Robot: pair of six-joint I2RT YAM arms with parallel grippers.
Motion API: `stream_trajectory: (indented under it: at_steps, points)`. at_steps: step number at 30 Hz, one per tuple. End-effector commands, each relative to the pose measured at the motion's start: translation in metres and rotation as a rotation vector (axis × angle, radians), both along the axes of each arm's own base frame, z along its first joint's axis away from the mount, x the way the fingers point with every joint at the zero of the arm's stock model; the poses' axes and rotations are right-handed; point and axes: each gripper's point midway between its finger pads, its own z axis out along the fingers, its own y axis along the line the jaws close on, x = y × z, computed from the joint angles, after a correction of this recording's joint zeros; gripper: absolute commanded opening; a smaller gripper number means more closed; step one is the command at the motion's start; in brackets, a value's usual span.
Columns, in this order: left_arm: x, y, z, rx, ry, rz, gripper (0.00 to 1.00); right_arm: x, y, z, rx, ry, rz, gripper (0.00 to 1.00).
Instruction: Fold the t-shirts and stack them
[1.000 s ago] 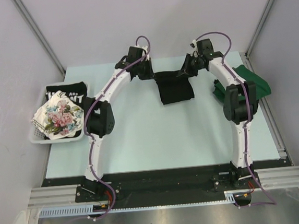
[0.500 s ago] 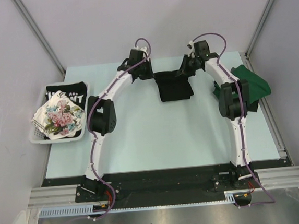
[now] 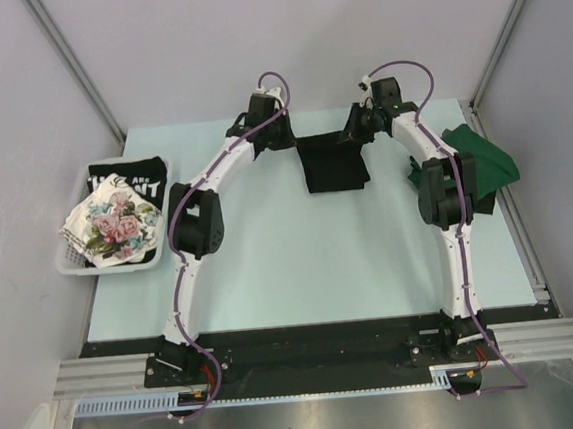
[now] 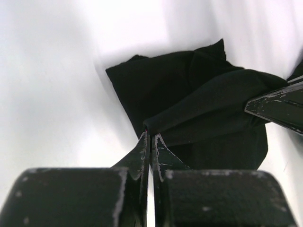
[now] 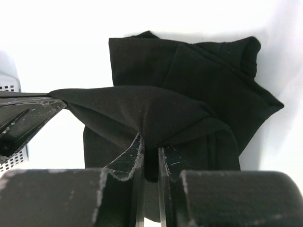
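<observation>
A plain black t-shirt (image 3: pixel 334 165) lies folded over on itself at the far middle of the table. My left gripper (image 3: pixel 288 141) is shut on its far left corner and my right gripper (image 3: pixel 350 137) on its far right corner, lifting that edge. In the left wrist view the jaws (image 4: pixel 151 135) pinch a ridge of the black cloth (image 4: pixel 189 94). In the right wrist view the jaws (image 5: pixel 150 146) clamp a thicker fold of the same shirt (image 5: pixel 189 71). A dark green t-shirt (image 3: pixel 483 162) lies crumpled at the right edge, partly behind the right arm.
A white slatted basket (image 3: pixel 111 268) stands at the table's left edge. It holds a black t-shirt with white lettering (image 3: pixel 128 178) and a white floral-print one (image 3: pixel 112 225) on top. Grey walls close in on three sides of the table.
Both grippers have drawn the black shirt's held edge slightly toward the far side, and the cloth's near edge has followed. The right arm's elbow has shifted a little left.
</observation>
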Motion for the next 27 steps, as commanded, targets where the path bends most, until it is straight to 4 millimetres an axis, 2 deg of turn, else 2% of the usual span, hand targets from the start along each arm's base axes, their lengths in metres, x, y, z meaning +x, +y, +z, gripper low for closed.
stream_trajectory:
  at_steps: [1,11,14,15,16,17,18,19,20,21,22,23,27]
  points:
    - [0.042,0.038,0.035,-0.003,-0.143,0.128,0.04,0.030,-0.035,0.025,-0.070,-0.124,-0.090,0.00]
    - [0.058,0.034,0.024,-0.052,-0.159,0.152,0.07,0.035,-0.039,0.016,-0.067,-0.122,-0.104,0.00]
    - [0.060,0.039,0.019,-0.051,-0.151,0.158,0.16,0.037,-0.042,0.014,-0.066,-0.117,-0.114,0.06]
    - [0.059,0.039,0.016,-0.047,-0.144,0.156,0.18,0.037,-0.042,0.012,-0.065,-0.115,-0.117,0.16]
    - [0.059,0.040,0.016,-0.044,-0.144,0.156,0.22,0.038,-0.041,0.012,-0.063,-0.117,-0.115,0.22]
    - [0.059,0.041,0.015,-0.036,-0.144,0.152,0.27,0.038,-0.042,0.011,-0.064,-0.114,-0.118,0.38]
    - [0.058,0.042,0.015,-0.030,-0.142,0.150,0.29,0.038,-0.042,0.010,-0.066,-0.115,-0.118,0.99]
    - [0.057,0.043,0.022,-0.029,-0.155,0.149,0.31,0.039,-0.042,0.011,-0.068,-0.119,-0.119,1.00]
    - [0.055,0.045,0.019,-0.016,-0.151,0.146,0.38,0.039,-0.043,0.011,-0.072,-0.121,-0.121,1.00]
    - [0.054,0.045,0.021,-0.014,-0.158,0.143,0.39,0.039,-0.043,0.013,-0.074,-0.128,-0.123,1.00]
    - [0.052,0.046,0.035,-0.018,-0.178,0.141,0.40,0.040,-0.044,0.019,-0.073,-0.140,-0.124,1.00]
    - [0.048,0.048,0.028,-0.003,-0.167,0.137,0.41,0.041,-0.044,0.022,-0.072,-0.149,-0.128,1.00]
    - [0.037,0.052,0.042,-0.003,-0.175,0.131,0.41,0.042,-0.044,0.051,-0.060,-0.198,-0.139,1.00]
